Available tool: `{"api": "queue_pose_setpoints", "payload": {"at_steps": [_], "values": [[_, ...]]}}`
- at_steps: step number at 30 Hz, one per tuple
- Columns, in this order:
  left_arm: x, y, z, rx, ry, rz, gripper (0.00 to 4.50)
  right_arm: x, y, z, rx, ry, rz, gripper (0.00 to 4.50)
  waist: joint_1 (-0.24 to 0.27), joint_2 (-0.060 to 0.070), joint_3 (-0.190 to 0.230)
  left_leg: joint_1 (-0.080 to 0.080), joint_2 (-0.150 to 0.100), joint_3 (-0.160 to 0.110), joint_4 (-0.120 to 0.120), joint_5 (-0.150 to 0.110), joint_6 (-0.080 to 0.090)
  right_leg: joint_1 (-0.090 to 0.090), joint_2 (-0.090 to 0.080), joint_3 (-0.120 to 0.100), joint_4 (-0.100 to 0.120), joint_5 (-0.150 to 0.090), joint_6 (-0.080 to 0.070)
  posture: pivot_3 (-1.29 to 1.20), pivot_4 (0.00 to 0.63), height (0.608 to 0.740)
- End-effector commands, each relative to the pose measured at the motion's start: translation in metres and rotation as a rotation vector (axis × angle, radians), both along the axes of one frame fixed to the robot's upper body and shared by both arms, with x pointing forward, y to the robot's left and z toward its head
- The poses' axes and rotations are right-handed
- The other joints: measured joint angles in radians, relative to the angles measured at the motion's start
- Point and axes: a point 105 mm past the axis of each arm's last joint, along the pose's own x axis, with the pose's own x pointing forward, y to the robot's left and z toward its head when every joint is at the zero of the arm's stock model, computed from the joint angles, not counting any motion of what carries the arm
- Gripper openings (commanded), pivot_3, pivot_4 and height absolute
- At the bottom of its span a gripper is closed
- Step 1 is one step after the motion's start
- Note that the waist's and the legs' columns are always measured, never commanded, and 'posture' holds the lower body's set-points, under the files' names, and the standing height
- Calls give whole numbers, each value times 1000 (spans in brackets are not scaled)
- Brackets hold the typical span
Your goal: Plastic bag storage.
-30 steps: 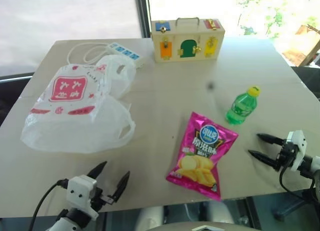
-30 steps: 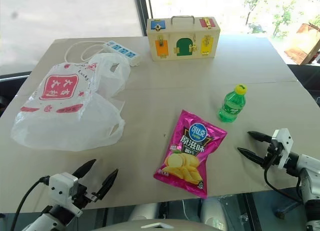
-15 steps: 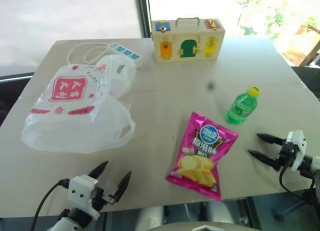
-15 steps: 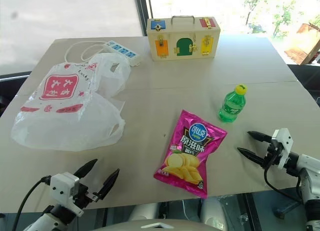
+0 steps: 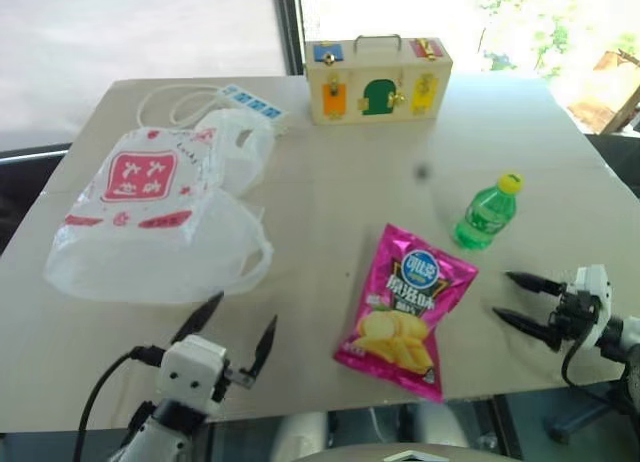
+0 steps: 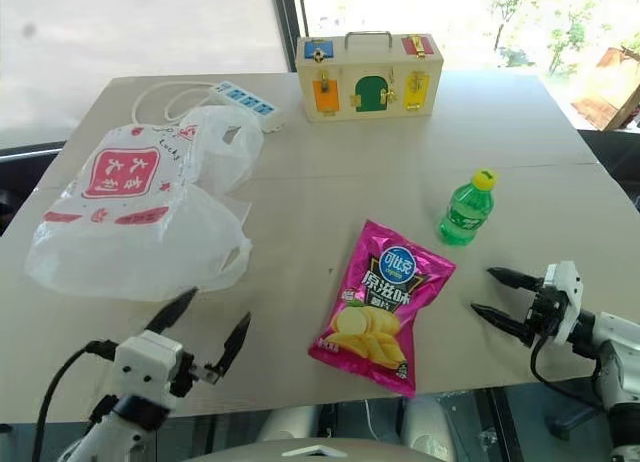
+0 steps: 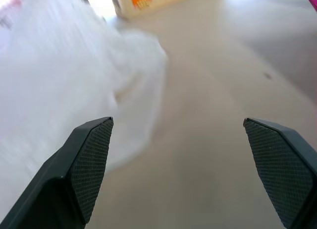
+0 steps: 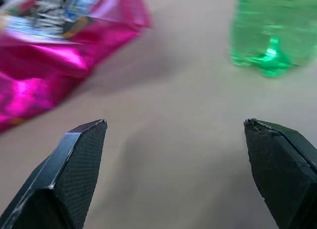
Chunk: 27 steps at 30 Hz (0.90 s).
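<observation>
Approach step: both claws empty, bag untouched.

Plastic bag (image 5: 150, 217) lies flat at 10 o'clock on the surface (image 5: 340, 192). Left claw (image 5: 234, 329) at 7 o'clock, fingers spread wide, just short of the bag's near edge. Right claw (image 5: 522, 302) at 4 o'clock, wide open, beside the chips packet (image 5: 408, 307) and green bottle (image 5: 486, 212). Next, I'd guess: left claw goes forward and pinches the bag's near edge.
</observation>
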Motion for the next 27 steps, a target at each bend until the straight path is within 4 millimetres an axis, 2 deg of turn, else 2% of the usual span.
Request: {"api": "queue_pose_setpoints", "payload": {"at_steps": [1, 5, 11, 16, 23, 27], "values": [[13, 4, 16, 65, -73, 41, 4455, -2, 11, 38, 40, -67, 103, 4500, -1, 1, 0, 0, 0, 0, 0, 0, 0, 0, 0, 0, 0, 0, 0, 0, 150, 740], [28, 8, 8, 58, -36, 89, 4455, 2, 22, 73, 62, -127, 165, 4500, -4, 1, 0, 0, 0, 0, 0, 0, 0, 0, 0, 0, 0, 0, 1, 0, 150, 740], [41, 11, -6, 35, 7, 137, 4455, -2, 47, 102, 91, -186, 236, 4500, 4, 0, 1, -2, 0, -2, 0, 0, 0, -1, 0, -2, 0, 0, 1, 0, 150, 740], [51, 14, -13, 80, 18, 180, 4455, -4, 59, 106, 112, -204, 217, 4500, 3, -1, 0, -1, -1, -3, 0, 0, 0, 0, -1, -3, 0, 1, 1, 0, 150, 740], [62, 18, -17, 161, 15, 240, 4455, -2, 55, 102, 110, -210, 185, 4500, 1, -1, 0, -1, -1, -2, 1, 0, 0, -1, -1, -2, 1, 1, 1, 0, 150, 740], [63, 21, -11, 197, -24, 272, 2739, -3, 56, 99, 116, -213, 171, 4500, 2, -1, 0, -1, -1, -2, 1, 0, 0, 0, -1, -2, 1, 1, 1, 0, 150, 740]]}}
